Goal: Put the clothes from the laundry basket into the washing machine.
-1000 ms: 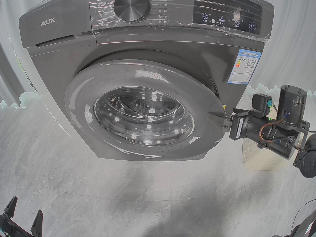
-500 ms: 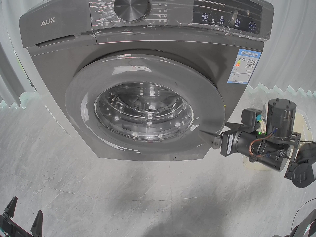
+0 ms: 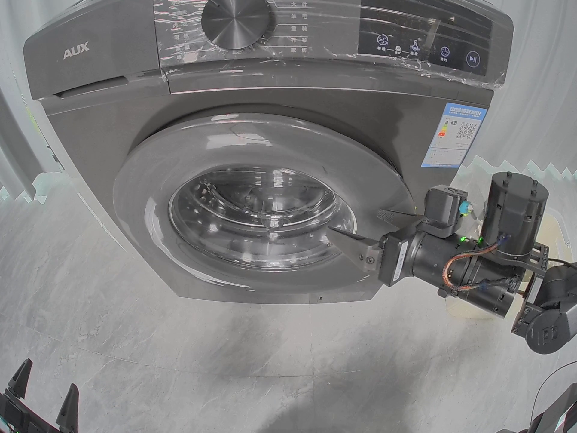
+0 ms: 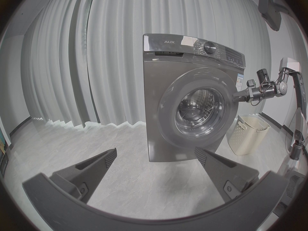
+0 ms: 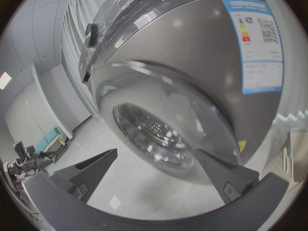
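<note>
Right gripper [image 3: 357, 227] sits up at the right-hand rim of the round door [image 3: 180, 169] of the washing machine [image 3: 96, 109], jaws spread wide with nothing between them (whether a finger actually touches the door, I cannot tell). Left gripper [image 3: 42, 392] hangs low over the grey floor [image 3: 240, 356], well apart from the machine, fingers apart and holding nothing. The cream laundry basket [image 4: 248, 135] stands on the floor just beside the machine on the robot's right, below the right arm. Its contents are hidden from here. A pleated curtain [image 4: 112, 64] hangs behind.
</note>
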